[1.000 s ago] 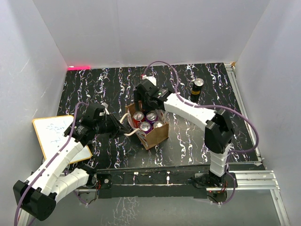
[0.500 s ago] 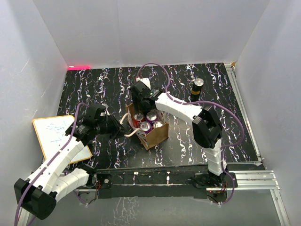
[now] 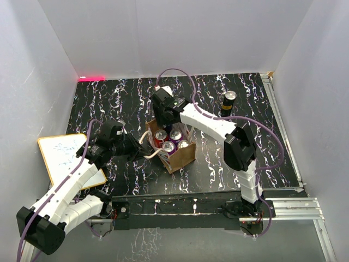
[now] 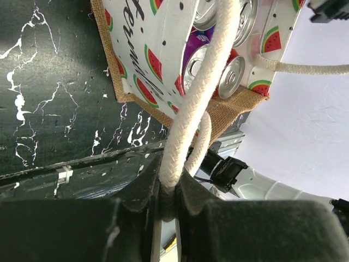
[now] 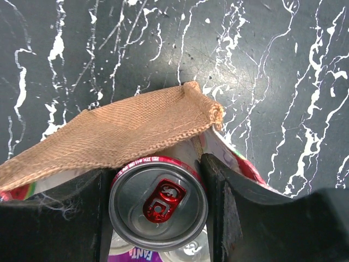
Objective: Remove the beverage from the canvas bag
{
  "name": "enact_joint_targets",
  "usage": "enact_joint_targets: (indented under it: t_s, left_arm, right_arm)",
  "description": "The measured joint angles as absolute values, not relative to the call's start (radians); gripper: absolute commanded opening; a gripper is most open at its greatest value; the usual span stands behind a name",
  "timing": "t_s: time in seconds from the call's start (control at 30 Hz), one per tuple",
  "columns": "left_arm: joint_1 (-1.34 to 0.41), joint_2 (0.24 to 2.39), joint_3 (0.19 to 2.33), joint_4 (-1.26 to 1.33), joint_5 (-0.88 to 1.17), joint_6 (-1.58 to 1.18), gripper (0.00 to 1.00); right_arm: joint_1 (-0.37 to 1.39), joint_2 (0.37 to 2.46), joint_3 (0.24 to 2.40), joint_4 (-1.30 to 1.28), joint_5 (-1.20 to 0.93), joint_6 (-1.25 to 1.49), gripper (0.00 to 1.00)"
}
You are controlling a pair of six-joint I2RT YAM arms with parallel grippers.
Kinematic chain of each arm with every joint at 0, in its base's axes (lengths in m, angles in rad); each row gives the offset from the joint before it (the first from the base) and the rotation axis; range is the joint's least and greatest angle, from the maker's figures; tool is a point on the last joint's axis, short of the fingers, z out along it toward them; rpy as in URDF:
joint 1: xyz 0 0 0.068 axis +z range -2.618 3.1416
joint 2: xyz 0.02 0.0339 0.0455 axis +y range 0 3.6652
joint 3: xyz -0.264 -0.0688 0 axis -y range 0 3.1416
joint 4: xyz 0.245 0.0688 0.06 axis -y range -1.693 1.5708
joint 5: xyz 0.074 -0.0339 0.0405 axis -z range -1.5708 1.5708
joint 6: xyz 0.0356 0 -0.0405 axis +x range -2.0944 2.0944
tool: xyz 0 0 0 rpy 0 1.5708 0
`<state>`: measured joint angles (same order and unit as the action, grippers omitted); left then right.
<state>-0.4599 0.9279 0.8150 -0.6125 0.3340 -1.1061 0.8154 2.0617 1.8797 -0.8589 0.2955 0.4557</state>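
While the black marbled table carries everything, the right arm reaches over the canvas bag standing mid-table, and the left arm comes in from the bag's left side. White board lies at the table's left edge. Right jaws clamp a red-tabbed beverage can at the bag's far corner, against the burlap wall, other cans beside it. Black can stands well apart, far right. Left jaws are nearly closed, pinching a cream rope handle.
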Motion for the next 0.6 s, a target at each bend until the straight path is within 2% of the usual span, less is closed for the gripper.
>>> enact_joint_targets:
  t_s: [0.2,0.4,0.6]
  left_arm:
    - [-0.460,0.928,0.792,-0.593,0.334,-1.109,0.00]
    - [-0.460,0.928,0.783,-0.579,0.343,-1.104,0.00]
    - [-0.460,0.957,0.783,-0.572,0.366,-1.082,0.00]
  right_arm:
    - [0.802,1.989,1.887,-0.864,0.244,0.433,0.08]
    - [0.743,1.792,1.816,-0.836,0.125,0.451,0.08]
    - [0.574,1.568,1.629,-0.709,-0.175,0.529,0.08]
